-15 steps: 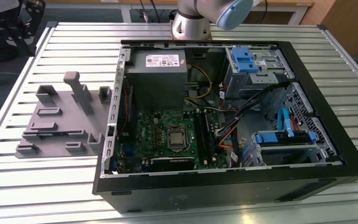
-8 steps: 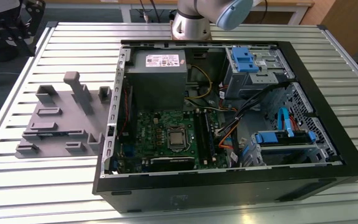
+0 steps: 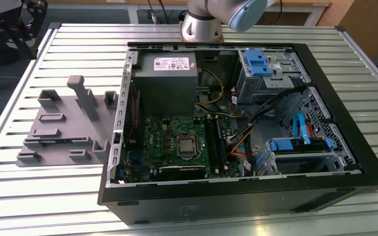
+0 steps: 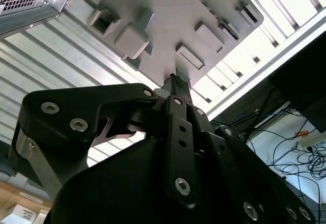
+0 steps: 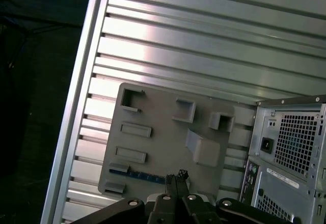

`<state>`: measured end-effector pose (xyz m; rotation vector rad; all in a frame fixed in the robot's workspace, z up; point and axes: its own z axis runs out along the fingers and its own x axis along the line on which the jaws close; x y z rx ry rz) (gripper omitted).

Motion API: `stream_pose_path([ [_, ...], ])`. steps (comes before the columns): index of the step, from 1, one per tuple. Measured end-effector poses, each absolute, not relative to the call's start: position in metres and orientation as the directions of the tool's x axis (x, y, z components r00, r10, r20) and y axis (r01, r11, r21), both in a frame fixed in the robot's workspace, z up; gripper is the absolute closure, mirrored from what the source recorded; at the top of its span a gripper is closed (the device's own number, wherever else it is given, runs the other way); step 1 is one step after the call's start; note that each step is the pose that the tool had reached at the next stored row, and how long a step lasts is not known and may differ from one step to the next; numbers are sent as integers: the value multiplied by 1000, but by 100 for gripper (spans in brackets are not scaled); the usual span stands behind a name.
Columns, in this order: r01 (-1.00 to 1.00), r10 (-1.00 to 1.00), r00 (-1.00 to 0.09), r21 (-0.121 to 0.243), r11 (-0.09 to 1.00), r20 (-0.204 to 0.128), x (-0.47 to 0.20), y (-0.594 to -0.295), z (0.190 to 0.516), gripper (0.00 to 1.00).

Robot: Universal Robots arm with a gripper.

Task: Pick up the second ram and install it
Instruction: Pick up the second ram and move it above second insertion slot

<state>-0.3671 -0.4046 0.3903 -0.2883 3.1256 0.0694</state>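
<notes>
Over at the exterior view's left, fixture [image 3: 57,132] holds the second ram [image 5: 140,173], ungrabbed; gripper [image 5: 175,177] jaws pressed together, empty.

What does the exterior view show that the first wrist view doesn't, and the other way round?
Exterior view: inside the computer case, the green motherboard, the power supply, plus the arm's base. First wrist view: the hand near the second ram, and the case's vented back panel. Both: the grey fixture block, the ribbed table and the case.
</notes>
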Motion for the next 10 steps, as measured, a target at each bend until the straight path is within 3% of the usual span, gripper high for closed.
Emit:
stream_pose_path([
  [10,-200,-200,-980,44,979,-6,-367,-405,390,89],
])
